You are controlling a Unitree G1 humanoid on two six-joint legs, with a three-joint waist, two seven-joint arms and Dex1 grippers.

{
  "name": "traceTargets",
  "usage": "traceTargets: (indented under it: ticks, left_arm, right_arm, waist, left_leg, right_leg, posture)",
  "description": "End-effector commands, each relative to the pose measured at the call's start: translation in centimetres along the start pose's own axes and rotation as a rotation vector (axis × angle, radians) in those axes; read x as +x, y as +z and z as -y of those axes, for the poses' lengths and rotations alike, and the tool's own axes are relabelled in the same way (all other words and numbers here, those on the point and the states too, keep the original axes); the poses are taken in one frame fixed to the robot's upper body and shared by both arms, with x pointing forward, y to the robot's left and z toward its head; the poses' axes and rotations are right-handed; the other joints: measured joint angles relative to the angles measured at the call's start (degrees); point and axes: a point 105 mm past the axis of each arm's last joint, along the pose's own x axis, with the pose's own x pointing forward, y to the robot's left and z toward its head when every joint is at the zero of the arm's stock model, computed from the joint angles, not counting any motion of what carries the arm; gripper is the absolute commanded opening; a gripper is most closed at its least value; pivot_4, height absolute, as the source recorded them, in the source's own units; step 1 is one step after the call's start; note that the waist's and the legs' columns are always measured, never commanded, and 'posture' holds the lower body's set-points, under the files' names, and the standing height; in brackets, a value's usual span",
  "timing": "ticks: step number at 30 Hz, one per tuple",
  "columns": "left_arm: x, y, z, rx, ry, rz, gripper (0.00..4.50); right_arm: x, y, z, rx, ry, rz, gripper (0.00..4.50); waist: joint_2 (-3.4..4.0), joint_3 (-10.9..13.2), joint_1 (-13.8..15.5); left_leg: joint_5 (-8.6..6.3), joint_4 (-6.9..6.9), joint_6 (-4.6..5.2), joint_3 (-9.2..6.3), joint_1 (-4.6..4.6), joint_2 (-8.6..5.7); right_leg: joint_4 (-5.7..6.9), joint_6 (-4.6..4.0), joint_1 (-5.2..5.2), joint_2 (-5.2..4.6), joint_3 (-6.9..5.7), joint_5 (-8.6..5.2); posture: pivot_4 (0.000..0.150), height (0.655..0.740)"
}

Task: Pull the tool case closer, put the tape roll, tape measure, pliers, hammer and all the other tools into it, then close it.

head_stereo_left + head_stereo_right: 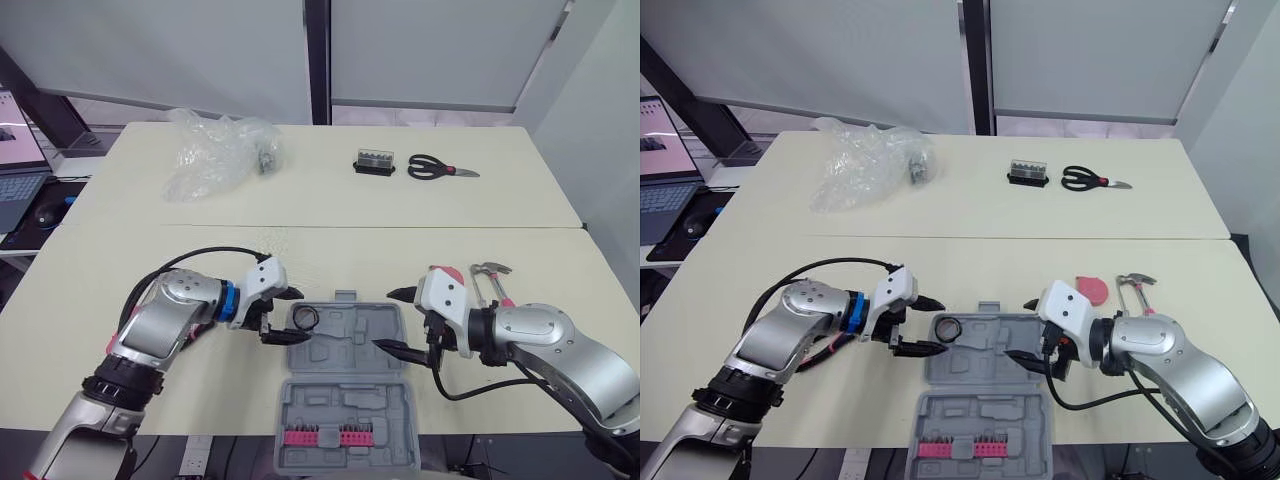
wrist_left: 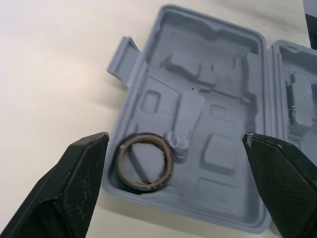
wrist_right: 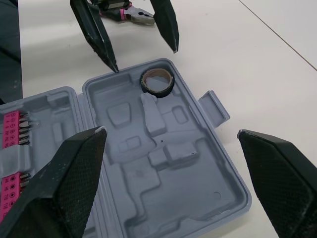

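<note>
Just ahead of the left gripper's (image 2: 174, 138) wide-spread fingertips, the tape roll (image 2: 145, 161) lies in the corner of the open tool case (image 1: 350, 338) nearest them. At the case's opposite edge, the right gripper's (image 1: 385, 319) fingers are spread and empty; behind them the tape measure (image 1: 1092, 288) and hammer (image 1: 490, 271) lie on the table.

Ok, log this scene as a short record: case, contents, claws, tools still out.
Case: grey plastic tool case, open flat
Contents: dark tape roll in a corner; pink screwdriver bits in other half
Claws: left claw open, right claw open, both empty
Still out: pink-handled hammer, pink tape measure, black scissors
</note>
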Motion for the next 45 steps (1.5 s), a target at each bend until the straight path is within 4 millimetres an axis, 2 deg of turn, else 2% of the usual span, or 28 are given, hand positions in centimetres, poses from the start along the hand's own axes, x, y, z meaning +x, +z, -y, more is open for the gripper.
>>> traceTargets:
  ticks: [1, 3, 11, 17, 30, 33, 39, 45]
  left_arm:
    - [-0.6, 0.8, -0.4, 0.036, 0.012, 0.085, 4.29]
    - [-0.5, 0.7, -0.3, 0.051, 0.005, 0.095, 3.82]
    - [0.1, 0.4, -0.4, 0.051, -0.003, 0.122, 1.24]
    - [0.8, -0.1, -0.2, 0.069, -0.010, 0.116, 1.24]
    - [3.7, -3.0, -0.8, 0.066, 0.004, 0.059, 1.24]
    - [4.3, -4.5, -0.7, 0.036, -0.009, 0.009, 1.24]
    - [4.4, -6.0, -0.3, -0.005, -0.046, -0.035, 1.24]
    - [3.1, -4.8, -0.9, 0.011, -0.025, 0.003, 1.24]
  right_arm:
    - [-0.2, 0.8, 0.3, -0.033, -0.024, 0.033, 4.50]
    - [-0.2, 0.8, 0.3, -0.033, -0.025, 0.034, 4.50]
    - [-0.1, 0.9, 0.4, -0.038, -0.025, 0.041, 4.50]
    - [0.0, 0.7, 0.6, -0.048, -0.044, 0.036, 4.50]
    - [0.2, 0.4, 0.4, -0.045, -0.044, 0.032, 4.50]
    - [0.3, 0.3, 0.2, -0.043, -0.041, 0.030, 4.50]
    - [0.1, 0.2, 0.0, -0.038, -0.037, 0.023, 4.50]
    - [0.0, 0.3, 0.0, -0.035, -0.040, 0.033, 4.50]
  waist:
    - [0.00, 0.0, 0.0]
    - [0.00, 0.0, 0.0]
    - [0.00, 0.0, 0.0]
    - [0.00, 0.0, 0.0]
    - [0.00, 0.0, 0.0]
    - [0.01, 0.0, 0.0]
    - [0.01, 0.0, 0.0]
    - [0.02, 0.0, 0.0]
  left_leg:
    - [0.00, 0.00, 0.00, 0.00, 0.00, 0.00]
    - [0.00, 0.00, 0.00, 0.01, 0.00, -0.01]
    - [0.00, 0.00, 0.00, 0.01, -0.01, -0.01]
    - [0.00, 0.00, 0.00, 0.01, 0.00, 0.00]
    - [0.00, 0.01, 0.00, 0.00, -0.01, -0.01]
    - [0.00, 0.01, 0.00, 0.00, 0.00, -0.01]
    - [0.00, 0.01, 0.00, -0.02, 0.24, -0.03]
    - [0.00, 0.00, 0.00, -0.03, 0.29, -0.02]
  right_leg:
    - [0.00, 0.00, 0.00, 0.00, 0.00, 0.00]
    - [-0.01, 0.00, 0.01, -0.01, 0.01, 0.00]
    - [-0.02, 0.00, 0.00, -0.01, 0.00, 0.00]
    - [-0.02, 0.00, 0.00, -0.01, 0.00, 0.00]
    - [-0.02, 0.00, 0.01, 0.00, -0.02, 0.00]
    - [-0.01, 0.00, 0.02, 0.00, -0.03, 0.00]
    - [-0.01, 0.00, 0.29, -0.01, -0.04, 0.00]
    - [-0.02, 0.01, 0.35, 0.00, -0.04, 0.00]
  posture:
    - [0.150, 0.7400]
    - [0.150, 0.7400]
    - [0.150, 0.7400]
    - [0.150, 0.7400]
    - [0.150, 0.7400]
    - [0.150, 0.7400]
    - [0.150, 0.7400]
    - [0.150, 0.7400]
